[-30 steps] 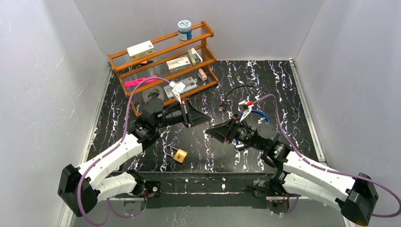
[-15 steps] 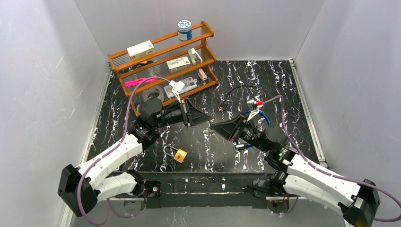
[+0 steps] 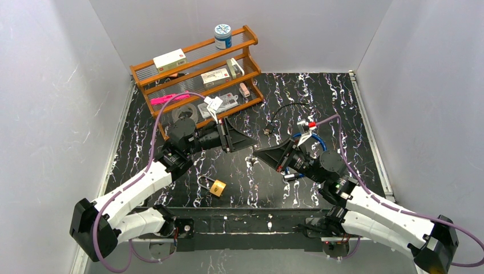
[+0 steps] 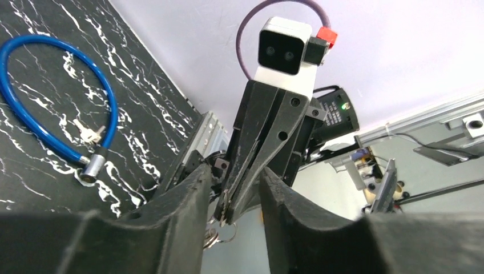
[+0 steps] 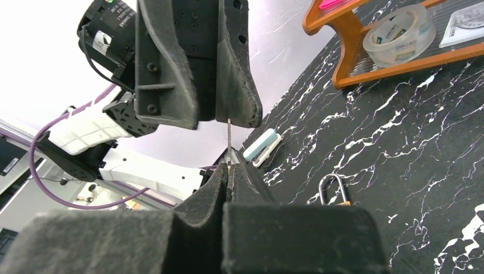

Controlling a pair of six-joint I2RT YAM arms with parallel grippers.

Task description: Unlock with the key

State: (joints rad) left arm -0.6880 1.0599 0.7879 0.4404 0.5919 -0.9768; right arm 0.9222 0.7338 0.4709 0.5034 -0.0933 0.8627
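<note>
The rack [image 3: 197,68] stands at the rear left of the surface [image 3: 342,97], with a jar [image 3: 222,35] on its top shelf. The padlock [image 3: 216,187] lies near the front edge, left of centre. The cable lock [image 4: 89,169] lies right of centre. Above the centre, the left gripper [image 3: 250,142] and right gripper [image 3: 257,154] meet tip to tip, with the key [image 5: 229,137] between them.

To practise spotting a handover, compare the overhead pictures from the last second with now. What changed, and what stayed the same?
The right arm shifted slightly rightward, and the right end effector closed onto the thin metal key. The left end effector, shut before, has parted its fingers, loosening its hold on that key. The brass padlock and the blue cable lock stayed where they lay.
</note>
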